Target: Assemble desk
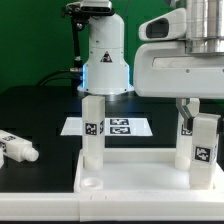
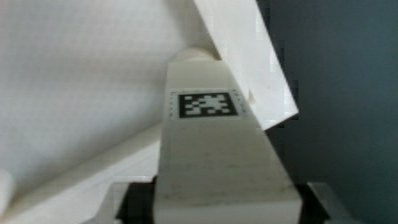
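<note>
Marker board (image 1: pixel 118 127) lies flat behind the desk panel (image 1: pixel 130 172), white robot base (image 1: pixel 105 60) beyond it; a loose leg (image 1: pixel 18 148) lies on the black table (image 1: pixel 40 110) at the exterior view's left. Two legs stand upright in the white rimmed panel. Gripper (image 1: pixel 192 112) is clamped on a third tagged leg (image 1: pixel 204 148) at the panel's right corner. Wrist view shows that leg's tag close (image 2: pixel 208 105), fingers (image 2: pixel 143 200) on both sides.

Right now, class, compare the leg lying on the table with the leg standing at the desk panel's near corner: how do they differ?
The loose leg lies flat on the black table, apart from the panel; the standing leg is upright on the panel. Both are white posts with square tags.
</note>
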